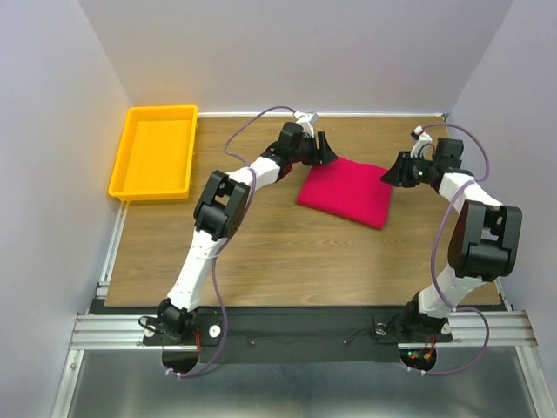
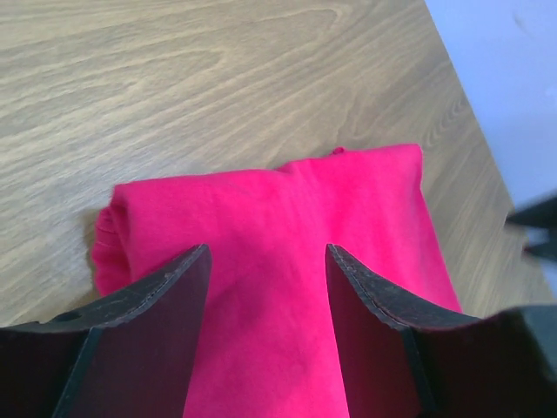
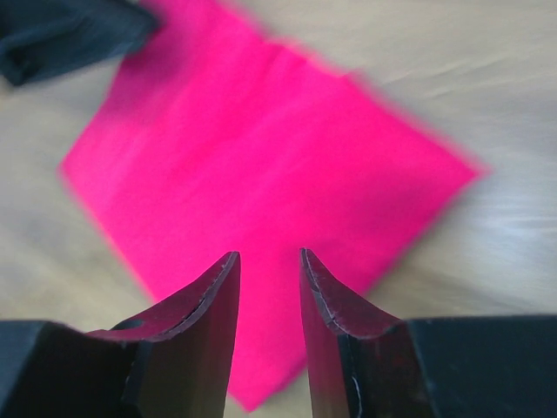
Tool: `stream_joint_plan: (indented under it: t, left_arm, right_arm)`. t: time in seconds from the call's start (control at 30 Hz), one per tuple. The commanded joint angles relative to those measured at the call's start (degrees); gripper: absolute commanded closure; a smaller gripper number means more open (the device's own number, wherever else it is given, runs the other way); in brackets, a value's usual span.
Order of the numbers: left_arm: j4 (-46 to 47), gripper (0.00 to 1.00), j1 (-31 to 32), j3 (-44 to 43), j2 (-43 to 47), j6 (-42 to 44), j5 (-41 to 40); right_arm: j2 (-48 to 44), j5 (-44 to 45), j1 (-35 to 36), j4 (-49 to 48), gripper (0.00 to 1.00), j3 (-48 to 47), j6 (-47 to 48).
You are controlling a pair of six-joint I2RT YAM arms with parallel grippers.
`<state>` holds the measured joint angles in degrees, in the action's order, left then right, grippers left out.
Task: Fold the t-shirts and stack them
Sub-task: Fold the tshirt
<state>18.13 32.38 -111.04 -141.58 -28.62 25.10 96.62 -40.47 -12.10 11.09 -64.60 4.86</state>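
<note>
The crimson-red t-shirt lies folded into a compact rectangle on the far middle of the wooden table. My left gripper hovers at its far left corner, jaws open and empty; in the left wrist view the folded shirt fills the space under the left gripper. My right gripper hovers at the shirt's right edge, jaws a little apart and empty; the right wrist view shows the shirt below the right gripper, blurred.
An empty yellow plastic tray sits at the far left, partly off the table's left edge. Bare wooden tabletop lies between the shirt and the arm bases. Walls close the back and both sides.
</note>
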Motion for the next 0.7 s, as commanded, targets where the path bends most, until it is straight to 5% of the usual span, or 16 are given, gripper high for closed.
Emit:
stream_joint_plan:
  t: [0.0,0.27,0.67]
  left_arm:
    - [3.23,0.35,-1.53,-4.00,-0.27,-6.35,0.83]
    - [-1.77,0.35,-3.02,-6.64,-3.70,-10.58,-3.13]
    - [-6.36,0.35,-4.78,-10.16,-2.84,-8.13,-5.15]
  right_arm:
    - [1.03,-14.27,-0.21,-0.46,0.62,1.58,-0.47]
    - [-0.64,-12.97,-0.21,0.95,0.62,3.60,1.03]
    - [-6.08,0.29,-0.29,3.32,0.56,6.50,-2.75]
